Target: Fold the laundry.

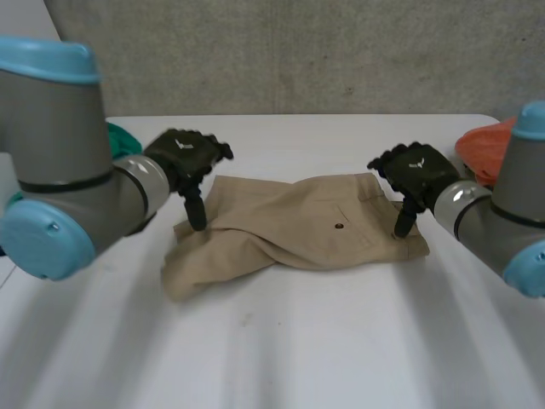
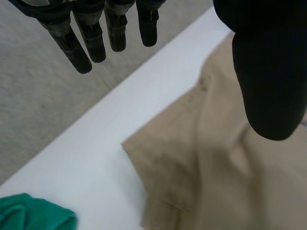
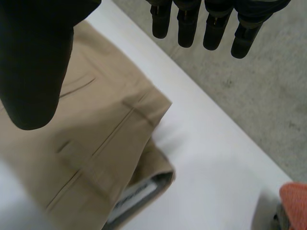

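On the white table (image 1: 281, 349) a beige garment (image 1: 298, 230) lies flat near the middle, a little wrinkled, with a pocket and a small dark button (image 1: 340, 227) facing up. Its left end is folded over and bunched. The left hand (image 1: 183, 153) hangs over this left end. Its fingers (image 2: 91, 38) are straight and close side by side, and the thumb (image 2: 268, 72) points down over the cloth, well apart from them, pinching nothing. The right hand (image 1: 417, 170) is over the right end, by the waistband (image 3: 139, 191). Its fingers (image 3: 216, 28) are also straight and the thumb (image 3: 33, 62) stands away from them, holding nothing. Behind the left arm there is a green cloth (image 1: 123, 136), and near the right arm an orange cloth (image 1: 485, 145), both apart from the garment.
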